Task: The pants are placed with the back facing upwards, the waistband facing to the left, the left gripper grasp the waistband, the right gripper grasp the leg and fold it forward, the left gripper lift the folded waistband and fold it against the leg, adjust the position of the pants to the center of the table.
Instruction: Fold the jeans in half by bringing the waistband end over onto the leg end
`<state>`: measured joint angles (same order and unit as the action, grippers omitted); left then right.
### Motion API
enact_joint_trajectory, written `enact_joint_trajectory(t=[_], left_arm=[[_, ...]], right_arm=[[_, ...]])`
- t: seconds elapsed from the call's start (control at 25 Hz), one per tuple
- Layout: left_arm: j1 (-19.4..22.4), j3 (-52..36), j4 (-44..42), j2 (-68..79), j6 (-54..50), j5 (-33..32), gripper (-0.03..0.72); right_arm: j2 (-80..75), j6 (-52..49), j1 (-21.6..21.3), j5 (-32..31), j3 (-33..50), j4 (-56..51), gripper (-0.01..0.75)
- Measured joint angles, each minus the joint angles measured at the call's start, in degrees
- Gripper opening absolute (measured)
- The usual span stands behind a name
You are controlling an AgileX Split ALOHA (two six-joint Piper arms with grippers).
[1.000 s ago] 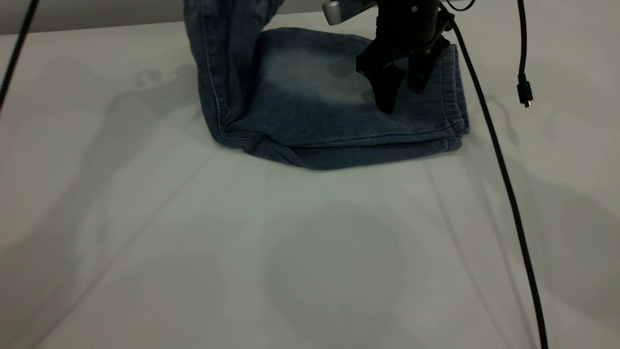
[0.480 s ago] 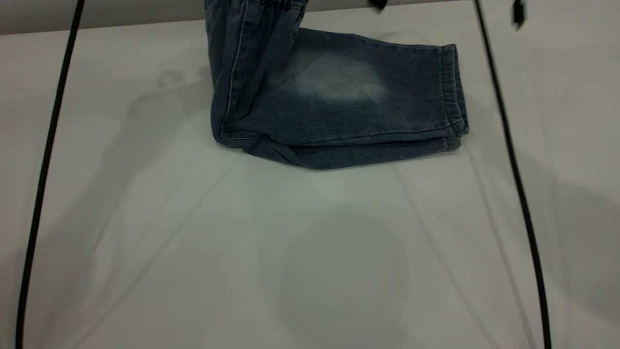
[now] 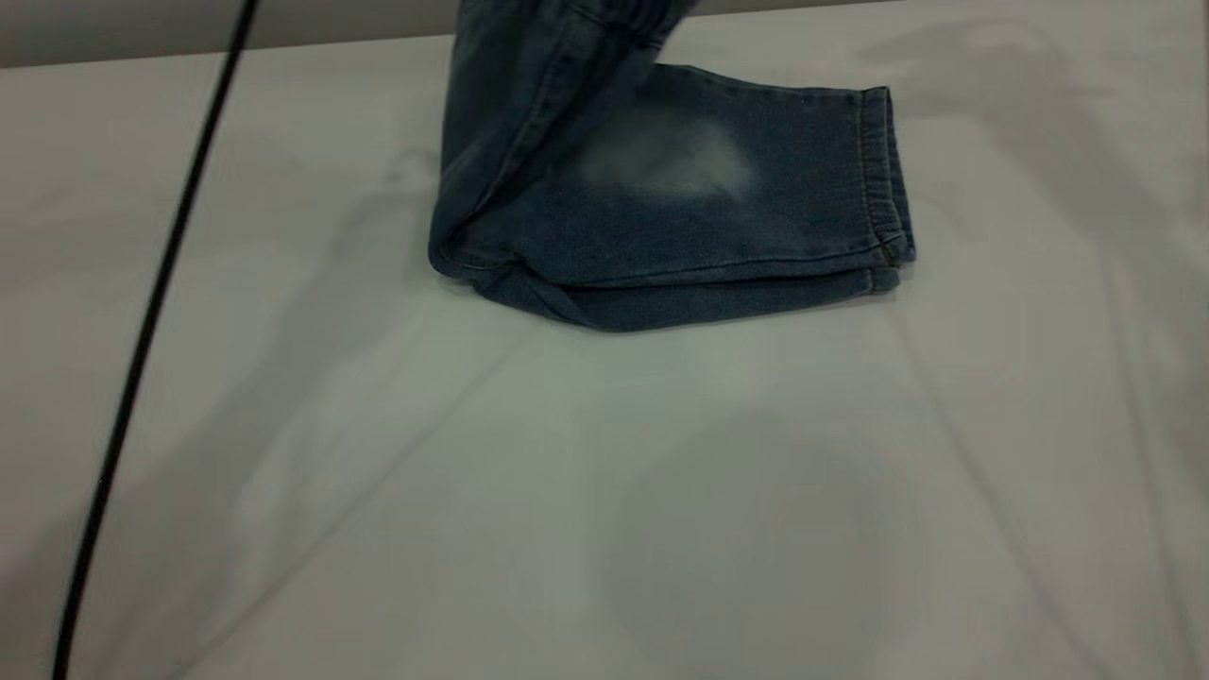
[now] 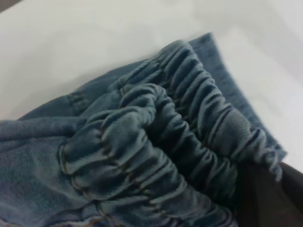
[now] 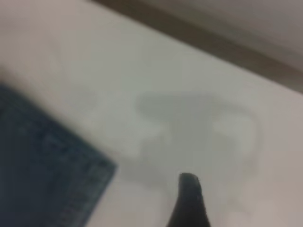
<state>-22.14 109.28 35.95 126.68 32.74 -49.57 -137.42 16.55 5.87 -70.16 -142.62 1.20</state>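
The blue denim pants [image 3: 661, 217] lie folded lengthwise at the back of the table [image 3: 604, 491]. The leg with its pale faded patch [image 3: 661, 161] lies on top, its hem [image 3: 883, 179] to the right. The waistband [image 3: 604, 14] end is lifted off the table and runs out of the exterior view's top edge. In the left wrist view the gathered elastic waistband [image 4: 156, 132] fills the picture, and my left gripper [image 4: 265, 198] is shut on it. A dark part of my right gripper [image 5: 189, 198] hangs over bare table beside the denim hem [image 5: 47, 175], touching nothing.
A black cable [image 3: 151, 321] slants down across the left side of the table. Wide bare tabletop lies in front of the pants and to both sides. The table's back edge [image 3: 189, 52] runs just behind the pants.
My right gripper rose off the leg and left the exterior view with its cable. The lifted waistband end has leaned right, over the leg. The left cable has swung to the right.
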Motion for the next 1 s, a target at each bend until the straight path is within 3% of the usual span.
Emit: enact_joint_trajectory(t=[0.28,0.72,0.84,1.0], left_arm=[[-5.78,0.0,0.11,0.6,-0.09,2.95,0.051],[-10.28,0.0,0.05,7.62,-0.08,6.59,0.063],[-10.59,0.0,0.16,7.51,0.14,9.18,0.131],[-10.67,0.0,0.69,7.44,1.5,12.1,0.313]], right_arm=[[2.24,-0.01,-3.62,0.07,0.0,-4.19,0.459],[2.31,-0.01,-3.68,0.12,0.0,-4.2,0.459],[2.31,-0.01,-3.68,0.16,0.0,-4.49,0.459],[2.31,-0.01,-3.68,0.16,0.0,-5.51,0.459]])
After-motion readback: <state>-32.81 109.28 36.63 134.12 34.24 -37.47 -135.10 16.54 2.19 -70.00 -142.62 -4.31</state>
